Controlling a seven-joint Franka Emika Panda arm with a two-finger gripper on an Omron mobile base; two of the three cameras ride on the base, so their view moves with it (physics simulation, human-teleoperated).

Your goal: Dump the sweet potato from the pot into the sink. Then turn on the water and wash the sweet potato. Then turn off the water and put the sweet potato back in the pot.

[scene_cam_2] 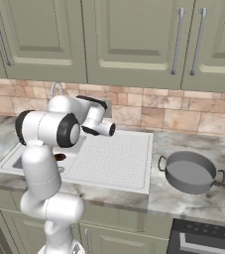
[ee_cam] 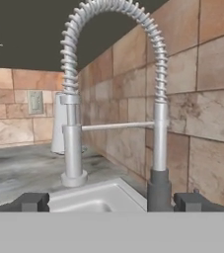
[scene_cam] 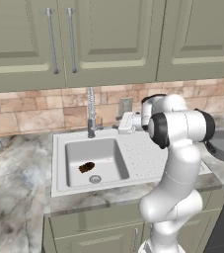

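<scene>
The gripper point(ee_cam: 111, 201) has its two fingers point(ee_cam: 32, 201) spread wide apart with nothing in them, just right of the faucet point(ee_cam: 155, 143) at its 3 o'clock. The sweet potato point(scene_cam: 86, 167) lies in the sink point(scene_cam: 59, 148), by the drain's 11 o'clock. The pot point(scene_cam_2: 189, 172) sits on the counter at the sink's 3 o'clock.

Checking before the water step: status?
Claw open, empty, facing faucet. Sweet potato in sink, by the drain. Pot on counter, empty. No water running; nothing blocking the lever.
</scene>
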